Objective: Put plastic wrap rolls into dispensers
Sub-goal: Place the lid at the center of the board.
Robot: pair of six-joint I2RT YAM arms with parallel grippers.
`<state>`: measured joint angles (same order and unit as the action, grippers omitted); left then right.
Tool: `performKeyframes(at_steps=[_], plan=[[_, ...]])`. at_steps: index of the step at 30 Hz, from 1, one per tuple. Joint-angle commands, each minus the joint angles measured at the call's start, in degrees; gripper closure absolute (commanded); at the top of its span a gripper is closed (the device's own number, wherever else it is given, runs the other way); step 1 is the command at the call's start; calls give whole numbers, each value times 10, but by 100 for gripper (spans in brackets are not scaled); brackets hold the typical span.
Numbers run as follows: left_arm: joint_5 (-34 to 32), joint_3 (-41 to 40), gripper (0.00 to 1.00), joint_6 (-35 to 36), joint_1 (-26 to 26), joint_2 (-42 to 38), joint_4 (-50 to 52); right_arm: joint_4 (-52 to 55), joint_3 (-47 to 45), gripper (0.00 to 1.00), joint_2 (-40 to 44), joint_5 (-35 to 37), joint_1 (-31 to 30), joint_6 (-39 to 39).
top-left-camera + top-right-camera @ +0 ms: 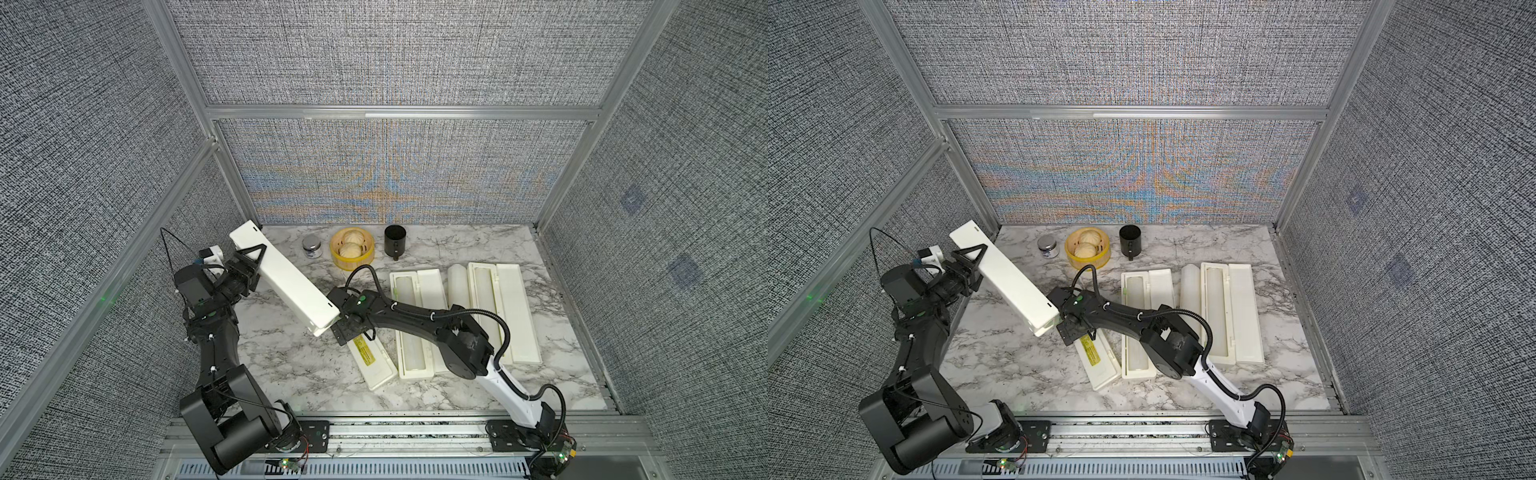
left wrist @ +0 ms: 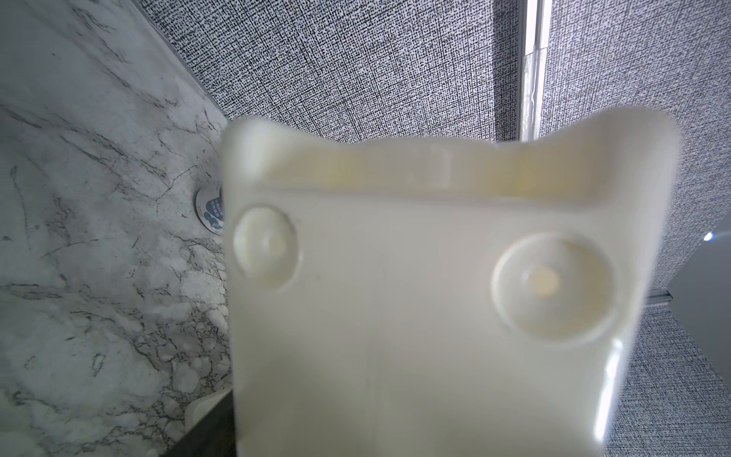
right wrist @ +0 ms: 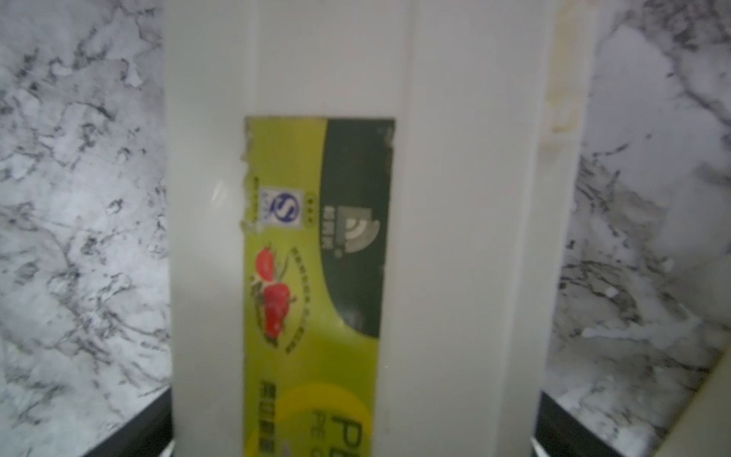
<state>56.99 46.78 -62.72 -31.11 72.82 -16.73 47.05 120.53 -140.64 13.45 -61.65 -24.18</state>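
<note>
A long cream-white dispenser [image 1: 286, 278] [image 1: 1009, 278] hangs tilted above the table's left side, and my left gripper [image 1: 253, 266] [image 1: 971, 266] is shut on its far part. Its underside with two round feet fills the left wrist view [image 2: 435, 296]. My right gripper [image 1: 347, 328] [image 3: 352, 427] is low over a closed dispenser [image 1: 372, 361] [image 3: 455, 237] with a yellow-green label [image 3: 316, 277]. Its jaws stand wide on either side of that box. Two open dispensers [image 1: 405, 324] [image 1: 484, 307] lie to the right, with a loose plastic wrap roll [image 1: 457, 286] between them.
A yellow bamboo steamer [image 1: 352, 249], a black cup [image 1: 395, 241] and a small tin jar [image 1: 311, 247] stand along the back edge. Fabric walls close in the table on three sides. The lifted dispenser's near end hangs close to my right wrist.
</note>
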Motion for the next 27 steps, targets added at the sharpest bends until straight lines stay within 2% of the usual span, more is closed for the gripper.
performKeyframes(at_steps=[1, 7, 9, 12, 14, 18, 21, 24, 27], plan=[[6, 1, 25, -58, 1, 0, 1, 85, 15, 1, -29, 90, -12, 31], [6, 1, 25, -56, 1, 0, 5, 149, 61, 1, -60, 154, -21, 32], [5, 0, 25, -58, 1, 0, 3, 147, 57, 1, -60, 149, -20, 33], [11, -8, 25, -90, 0, 2, -45, 131, 41, 1, -53, 96, -9, 33], [19, -14, 26, -118, 0, 10, -89, 96, 7, 1, -32, 42, 2, 35], [43, -15, 26, -129, 0, 30, -116, 21, -73, 1, 23, -46, 28, 26], [79, -3, 25, -127, 1, 54, -132, -21, -111, 1, 58, -92, 41, 19], [95, 18, 25, -107, 8, 77, -122, -37, -128, 1, 80, -112, 47, 17], [109, 21, 25, -116, 16, 86, -149, -74, -160, 1, 107, -135, 56, 7]])
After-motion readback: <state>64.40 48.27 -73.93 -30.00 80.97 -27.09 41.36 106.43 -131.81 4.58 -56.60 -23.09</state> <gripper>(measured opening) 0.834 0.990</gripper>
